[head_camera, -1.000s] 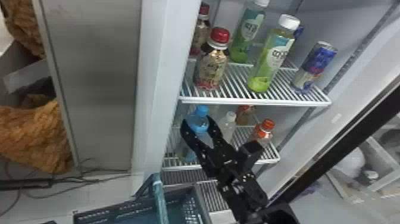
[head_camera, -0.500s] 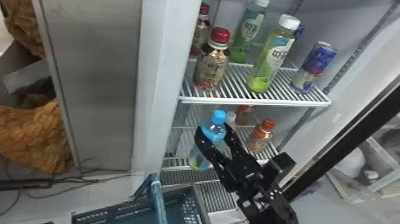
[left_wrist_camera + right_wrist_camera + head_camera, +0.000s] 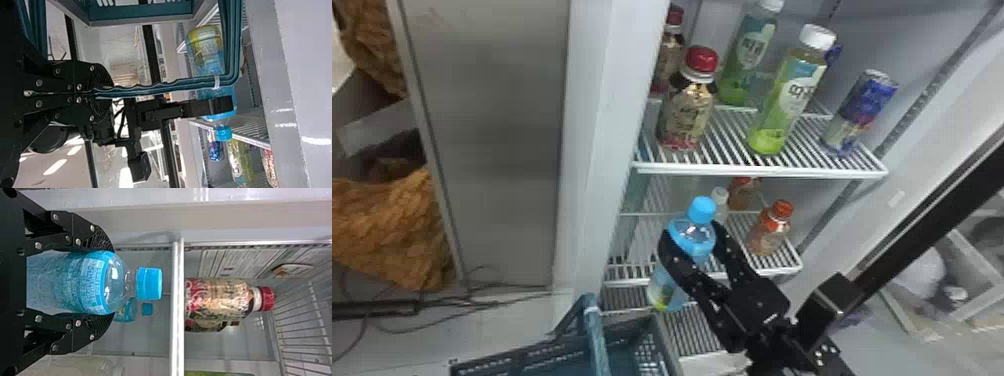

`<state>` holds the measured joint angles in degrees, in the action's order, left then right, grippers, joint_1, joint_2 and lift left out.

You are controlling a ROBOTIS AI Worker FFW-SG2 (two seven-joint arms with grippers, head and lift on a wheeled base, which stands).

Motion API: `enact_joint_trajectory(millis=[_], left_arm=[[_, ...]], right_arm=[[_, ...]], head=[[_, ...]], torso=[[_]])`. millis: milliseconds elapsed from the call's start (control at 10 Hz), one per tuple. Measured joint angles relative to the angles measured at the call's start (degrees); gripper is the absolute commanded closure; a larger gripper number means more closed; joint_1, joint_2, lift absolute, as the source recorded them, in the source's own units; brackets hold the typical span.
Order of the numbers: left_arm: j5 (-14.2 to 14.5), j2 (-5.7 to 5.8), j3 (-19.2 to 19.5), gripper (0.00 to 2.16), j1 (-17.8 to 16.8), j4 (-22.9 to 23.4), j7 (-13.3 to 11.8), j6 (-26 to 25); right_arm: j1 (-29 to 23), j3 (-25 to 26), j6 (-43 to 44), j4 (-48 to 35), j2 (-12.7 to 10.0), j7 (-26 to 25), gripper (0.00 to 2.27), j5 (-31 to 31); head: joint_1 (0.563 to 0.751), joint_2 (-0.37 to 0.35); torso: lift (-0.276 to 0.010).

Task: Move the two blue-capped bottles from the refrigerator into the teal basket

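In the head view my right gripper (image 3: 693, 240) is shut on a blue-capped bottle (image 3: 657, 285), upright but tilted, just in front of the lower refrigerator shelf. The right wrist view shows that bottle (image 3: 70, 282) between both fingers of the right gripper (image 3: 111, 283), its cap beyond them. Farther back inside stands a second blue-capped bottle (image 3: 127, 311). In the left wrist view my left gripper (image 3: 109, 90) is shut on the handle (image 3: 156, 89) of the teal basket (image 3: 137, 17). The basket (image 3: 527, 355) is at the bottom of the head view, left of the held bottle and lower.
Red-capped bottles (image 3: 687, 110), green bottles (image 3: 787, 100) and a blue can (image 3: 862, 112) stand on the upper shelf (image 3: 757, 171). An orange-capped bottle (image 3: 769, 230) is on the lower shelf, right of my right gripper. The refrigerator's side wall (image 3: 602, 125) rises behind the basket.
The blue-capped bottle has come forward off the lower shelf and slightly rightward, gripped by my right gripper, which was around it earlier. The basket has hardly moved.
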<state>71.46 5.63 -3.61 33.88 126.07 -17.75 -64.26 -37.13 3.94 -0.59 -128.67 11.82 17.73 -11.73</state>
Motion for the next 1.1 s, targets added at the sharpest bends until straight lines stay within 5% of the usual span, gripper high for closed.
enact_joint_trajectory(millis=[700, 1100], left_arm=[[0.0, 0.0, 0.2, 1.16, 0.3, 0.0, -0.1, 0.0], [-0.1, 0.08, 0.2, 1.16, 0.3, 0.0, -0.1, 0.0]], right_arm=[[-13.0, 4.1, -10.8, -18.1, 0.2, 4.4, 0.68, -1.7], [-12.1, 2.4, -15.9, -16.8, 1.0, 6.1, 0.68, -3.3]], head=[[0.695, -0.35], [0.695, -0.35]], torso=[[-0.166], [-0.166]])
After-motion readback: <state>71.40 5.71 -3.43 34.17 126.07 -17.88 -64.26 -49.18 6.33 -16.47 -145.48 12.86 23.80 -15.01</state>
